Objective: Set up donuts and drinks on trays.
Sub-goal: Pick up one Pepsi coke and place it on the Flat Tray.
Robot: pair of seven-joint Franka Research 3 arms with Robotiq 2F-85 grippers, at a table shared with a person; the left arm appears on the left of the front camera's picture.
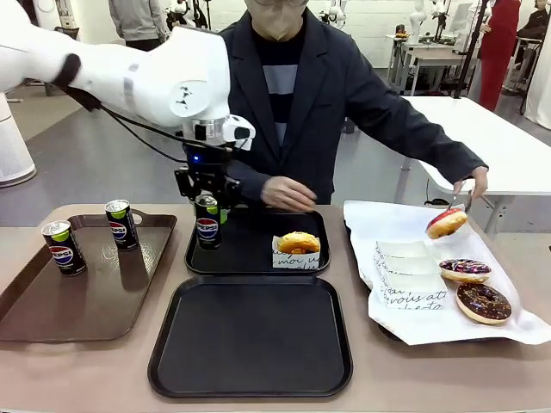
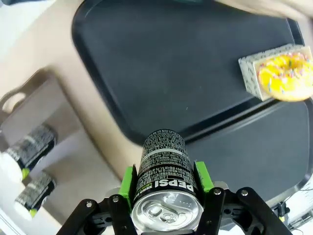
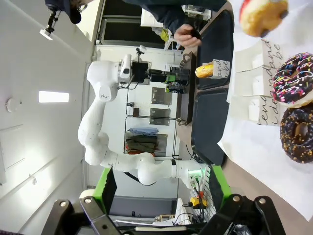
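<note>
Left gripper (image 2: 166,182) is clamped on a Pepsi can (image 2: 164,169), green pads (image 2: 128,183) pressed to both sides, the silver top nearest the wrist and the can upright between the fingers. The can's base sits over the left end of the far black tray (image 1: 250,254); can't tell if it touches. Beyond the fingertips and off to one side, a sleeved donut (image 1: 299,243) lies on that same tray, well apart from the can. The near black tray (image 1: 250,340) lies just beside the far one, on the robot's side of the held can. On the other side of the fingers is the brown tray (image 1: 26,301), with a second can (image 1: 65,248) and a third can (image 1: 121,224) standing on it. Right gripper (image 3: 164,188) has its fingers (image 3: 108,188) spread wide, holding nothing. Close by and lower down, two chocolate donuts (image 3: 293,81) lie on white paper (image 3: 264,161), and a person's hand (image 1: 475,182) holds tongs (image 1: 461,205) gripping another donut (image 1: 447,223) above the paper.
</note>
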